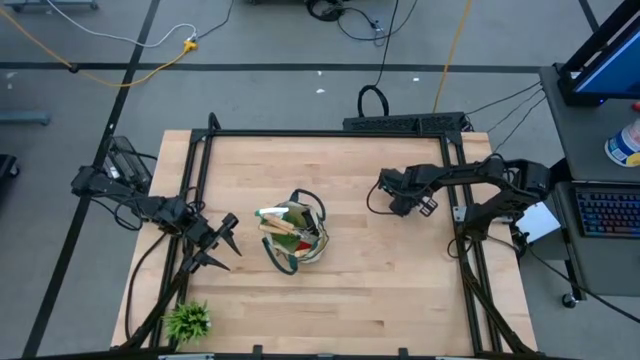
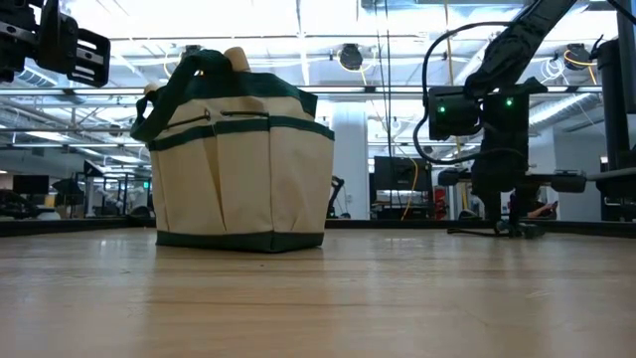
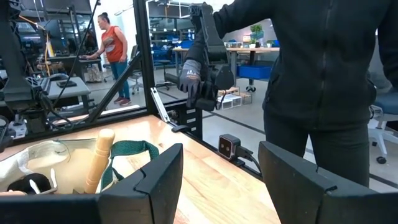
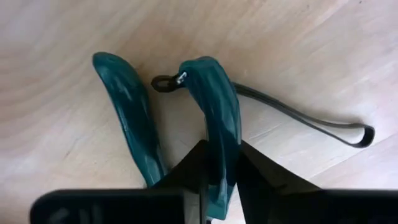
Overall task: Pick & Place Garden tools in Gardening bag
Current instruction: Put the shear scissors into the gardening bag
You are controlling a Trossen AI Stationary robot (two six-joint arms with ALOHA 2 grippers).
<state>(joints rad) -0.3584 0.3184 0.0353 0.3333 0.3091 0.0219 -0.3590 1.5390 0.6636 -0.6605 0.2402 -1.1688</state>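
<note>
The beige gardening bag (image 1: 295, 236) with green trim stands upright on its base at the table's middle (image 2: 243, 149). Wooden-handled tools (image 1: 280, 226) stick out of it; one wooden handle (image 3: 99, 163) shows in the left wrist view. My left gripper (image 1: 224, 241) is open and empty, just left of the bag. My right gripper (image 1: 410, 203) is right of the bag, shut on the pruning shears (image 4: 168, 112), which have two teal handles and a black wrist loop (image 4: 311, 121). The blades are hidden behind the fingers. My right gripper pinches one teal handle of the shears (image 4: 219, 134) between its two fingers, which lie along it. The handle's free end points away from the gripper; the other handle (image 4: 127, 118) stands free beside it. The shears are still on the table.
A small spiky green plant (image 1: 188, 320) stands at the table's near left corner. A black frame (image 1: 330, 132) runs round the table. A person in black (image 3: 323, 81) stands beyond the table's edge, and another person (image 3: 112, 46) is farther off in the room.
</note>
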